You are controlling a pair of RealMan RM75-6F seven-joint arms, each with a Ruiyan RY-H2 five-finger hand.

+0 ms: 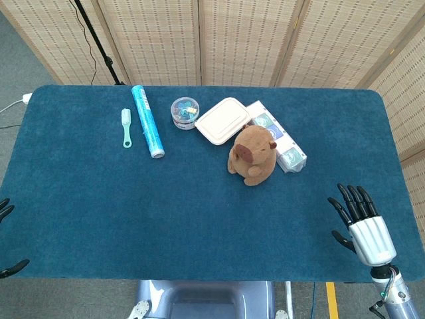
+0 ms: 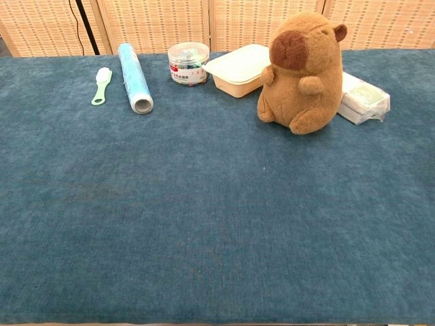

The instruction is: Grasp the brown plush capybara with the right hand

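Note:
The brown plush capybara [image 1: 253,155] sits upright on the blue table, right of centre; the chest view shows the capybara [image 2: 303,72] from the front, leaning against nothing. My right hand [image 1: 362,222] is at the table's front right corner, fingers straight and spread, holding nothing, well short of the toy. Only dark fingertips of my left hand [image 1: 6,239] show at the left edge, and they are spread apart. Neither hand appears in the chest view.
Behind the toy lie a white lidded box [image 1: 222,120] and a pack of tissues [image 1: 279,136]. Further left are a round clear tub [image 1: 184,113], a blue film roll [image 1: 147,120] and a green brush [image 1: 126,127]. Woven screens stand behind the table.

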